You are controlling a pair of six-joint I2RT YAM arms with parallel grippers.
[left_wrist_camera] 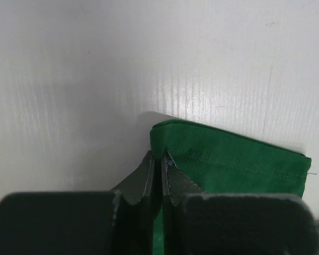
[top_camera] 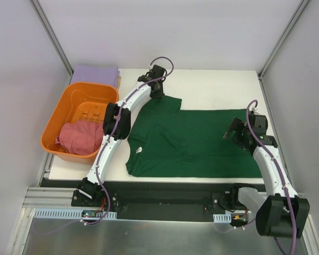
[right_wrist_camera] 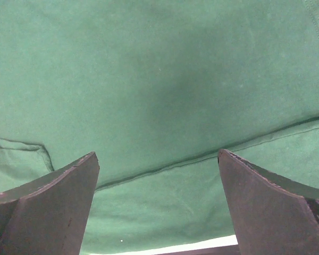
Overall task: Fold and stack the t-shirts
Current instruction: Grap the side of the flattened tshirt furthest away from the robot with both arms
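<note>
Green t-shirt lay spread flat on the white table, its long near edge running close to my arm bases and its collar end toward the left. My right gripper hung over the right part of the shirt. Its fingers stood wide apart and gripped nothing. From the wrist I saw only green cloth and a stitched fold line between them, and I could not tell whether the tips touched the fabric.

My left arm reached along the shirt's left side. At the far sleeve, my left gripper was pinched together on the corner of the hem. The rest of the sleeve lay flat on the table beside it.

To the left, off the shirt, stood the orange basket with the pinkish-red t-shirt crumpled inside, its right edge cut off behind my left arm. Behind the basket lay the lavender t-shirt, folded. Its near part was hidden by the basket rim.
</note>
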